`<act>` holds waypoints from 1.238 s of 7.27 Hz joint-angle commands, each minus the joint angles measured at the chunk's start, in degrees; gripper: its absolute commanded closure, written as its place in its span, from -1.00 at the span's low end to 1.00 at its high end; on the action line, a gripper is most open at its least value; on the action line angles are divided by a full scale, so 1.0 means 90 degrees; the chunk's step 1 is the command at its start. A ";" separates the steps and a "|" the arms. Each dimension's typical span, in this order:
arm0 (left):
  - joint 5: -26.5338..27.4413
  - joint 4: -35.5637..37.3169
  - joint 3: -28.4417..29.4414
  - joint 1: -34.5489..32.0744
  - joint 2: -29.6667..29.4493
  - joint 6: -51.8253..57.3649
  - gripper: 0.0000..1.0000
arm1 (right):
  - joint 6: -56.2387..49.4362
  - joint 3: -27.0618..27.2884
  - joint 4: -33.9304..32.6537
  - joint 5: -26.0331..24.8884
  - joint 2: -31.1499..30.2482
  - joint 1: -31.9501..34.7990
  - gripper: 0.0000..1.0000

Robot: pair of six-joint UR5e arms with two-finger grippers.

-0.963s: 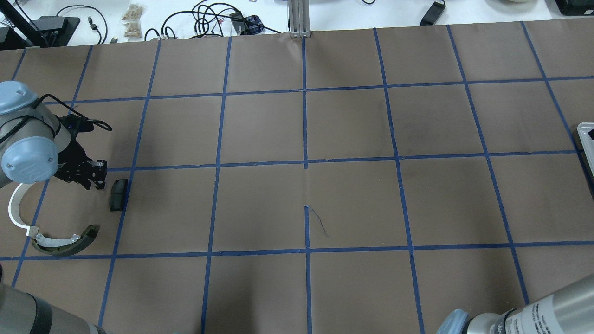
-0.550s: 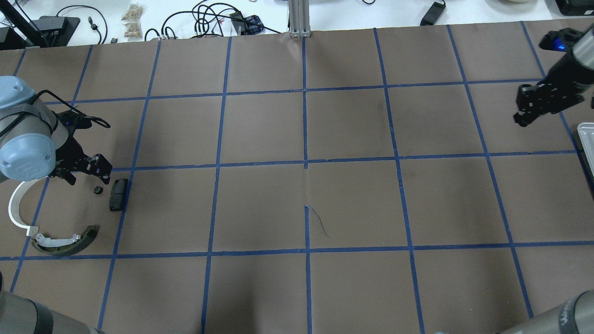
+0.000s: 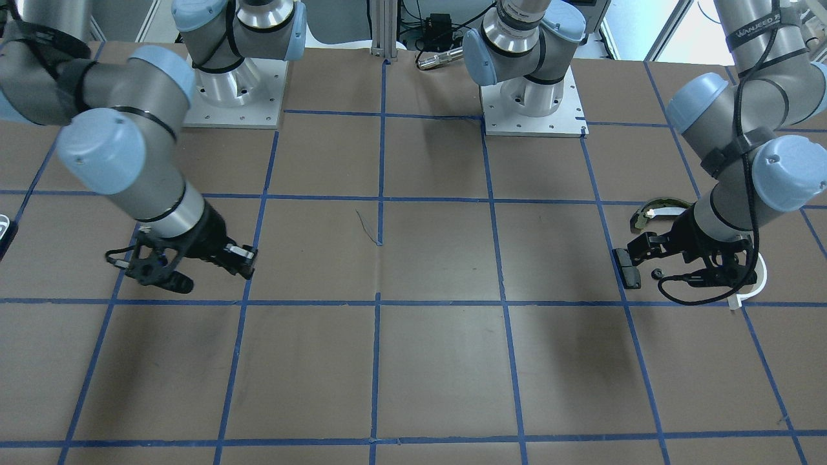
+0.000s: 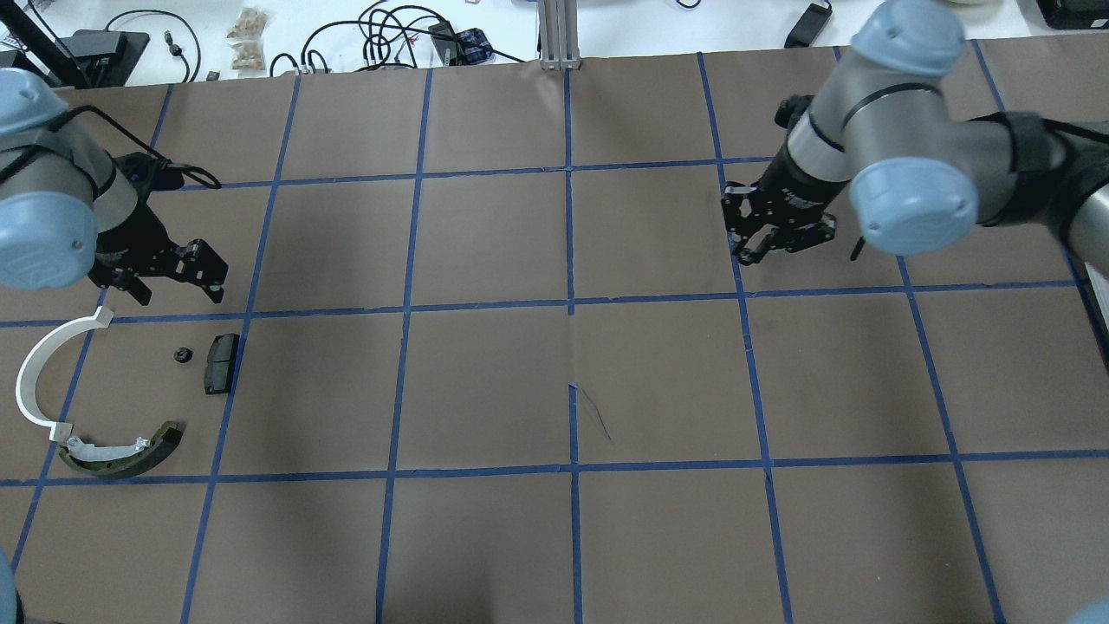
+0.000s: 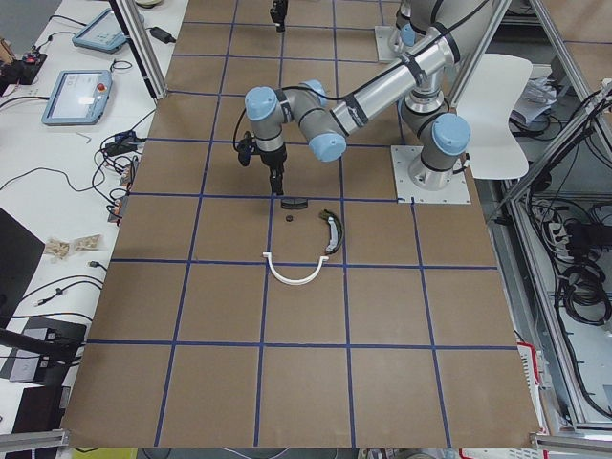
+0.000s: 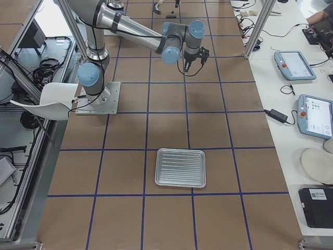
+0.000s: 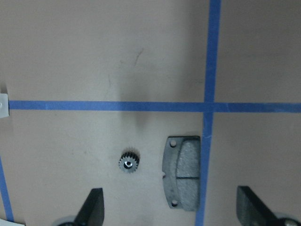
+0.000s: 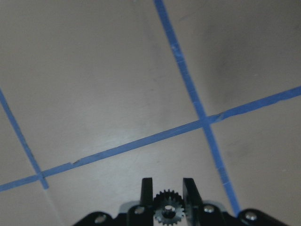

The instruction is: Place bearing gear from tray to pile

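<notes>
— Black gear (image 8: 165, 207): location and grip status?

— Pinched by its teeth between the fingers of the right gripper (image 8: 167, 188). In the overhead view the gripper hangs at 2 o'clock of the table (image 4: 485, 381). It is well apart from the pile (image 4: 223, 362) at 8 o'clock. The tray (image 6: 181, 167) lies off at 3 o'clock.

— Left gripper (image 4: 176, 286)?

— Fingers spread, holding nothing. In the overhead view it hovers at 12 o'clock of a second gear (image 7: 128, 162). That gear lies flat just at 9 o'clock of the pad (image 7: 182, 172). The half-ring (image 4: 39, 381) and shoe (image 4: 130, 451) lie at 7 to 8 o'clock of it.

— Fault conditions?

— Three, by judgement.
1. The hold is on teeth only, near the fingertips. A jolt on the long traverse could let the gear slip and roll off mid-table.
2. The left arm occupies the space above the pile. A direct approach by the right arm risks contact between the arms.
3. Release from height could make the gear bounce, roll on edge, or knock the second gear out of the group. Lower close to the table before opening.
</notes>
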 commanded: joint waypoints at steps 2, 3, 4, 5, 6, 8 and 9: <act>-0.0380 -0.1705 0.1047 -0.1453 0.0763 -0.1844 -1.00 | 0.1830 0.0595 -0.1723 0.0017 0.0494 0.1283 1.00; -0.0411 -0.2250 0.1301 -0.1776 0.1017 -0.1925 -1.00 | 0.2251 0.0607 -0.2106 0.0017 0.0738 0.1614 1.00; -0.0672 -0.2294 0.1448 -0.2137 0.1232 -0.1935 -1.00 | 0.2390 0.0626 -0.2457 0.0027 0.0973 0.1811 1.00; -0.0694 -0.2217 0.1488 -0.2411 0.1360 -0.2013 -1.00 | 0.2721 0.0617 -0.2509 0.0027 0.1062 0.2055 1.00; -0.0753 -0.1926 0.1479 -0.2530 0.1468 -0.2081 -1.00 | 0.2782 0.0626 -0.2500 0.0027 0.1111 0.2202 1.00; -0.1309 -0.1738 0.1460 -0.2512 0.1586 -0.2063 -1.00 | 0.2831 0.0626 -0.2519 0.0366 0.1238 0.2398 1.00; -0.1126 -0.1873 0.1450 -0.2511 0.1605 -0.2043 -1.00 | 0.2986 0.0626 -0.2510 0.0379 0.1229 0.2428 1.00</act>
